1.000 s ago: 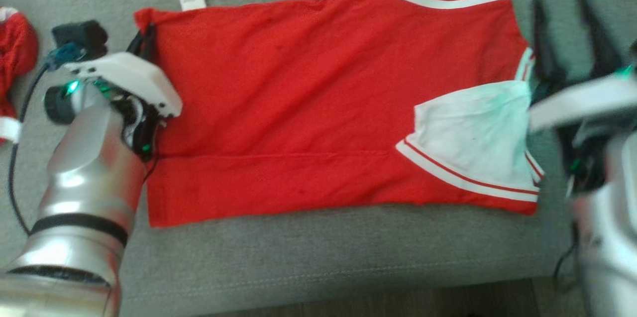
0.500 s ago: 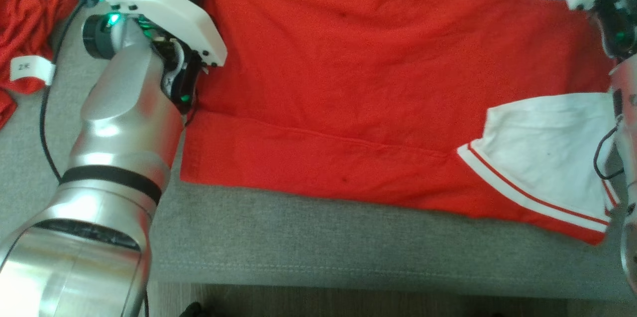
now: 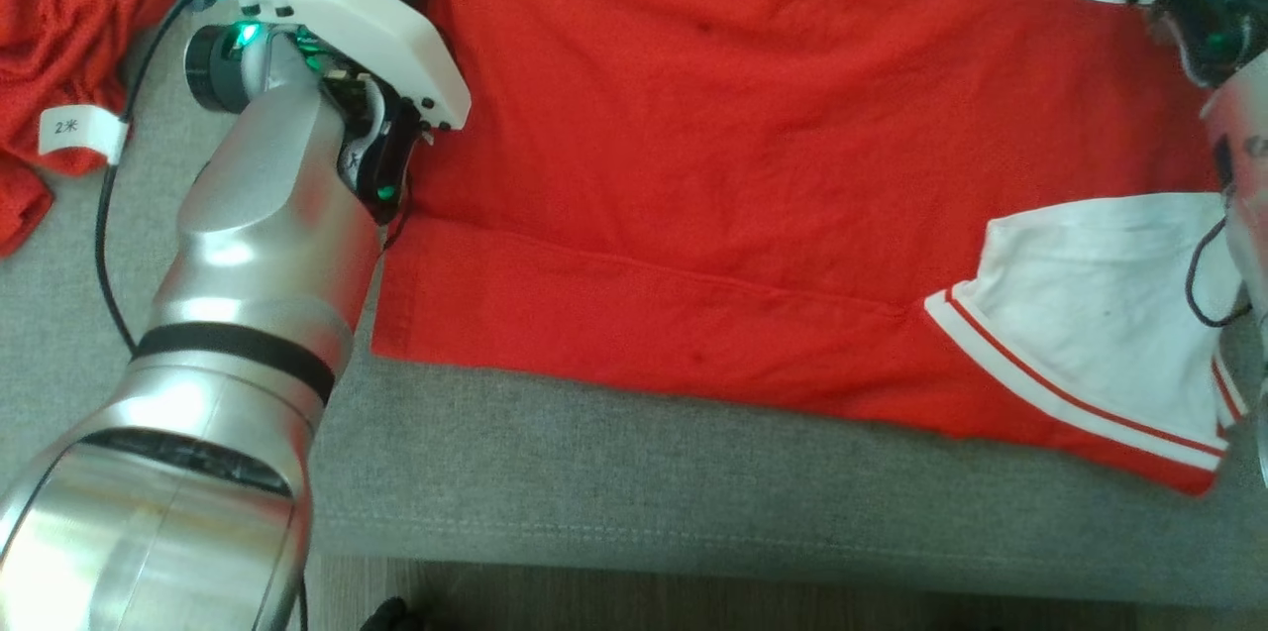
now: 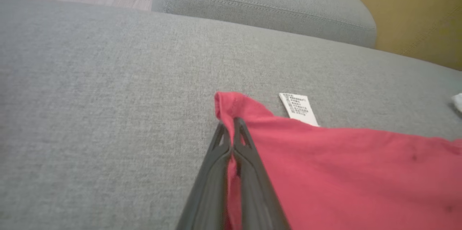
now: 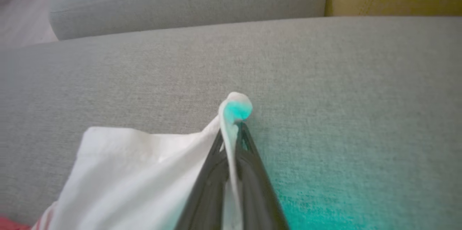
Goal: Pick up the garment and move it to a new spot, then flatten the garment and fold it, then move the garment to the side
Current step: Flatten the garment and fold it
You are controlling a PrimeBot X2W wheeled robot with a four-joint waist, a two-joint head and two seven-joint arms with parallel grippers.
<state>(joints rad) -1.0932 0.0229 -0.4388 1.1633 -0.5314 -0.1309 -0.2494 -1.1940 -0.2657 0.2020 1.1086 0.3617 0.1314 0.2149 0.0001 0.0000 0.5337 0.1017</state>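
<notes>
- At the far left I see a second red cloth [image 3: 59, 27] bunched on the grey sofa seat [image 3: 644, 502], apart from the work.
- My left gripper [image 4: 230, 127] is pinched tight on the far left corner of the red garment [image 3: 753, 156]. A bit of red fabric pokes out past the tips, and the white care label [image 4: 299, 109] lies just right of them.
- The garment lies spread flat across the seat, running rightward from that pinch, with a crease along its near strip.
- Its near sleeve [image 3: 1090, 314], white with red stripes, lies folded onto the body at the near right.
- My right gripper [image 5: 231, 130] is clamped on a corner of the white far sleeve [image 5: 144, 172], the cloth bulging just beyond its tips.
</notes>
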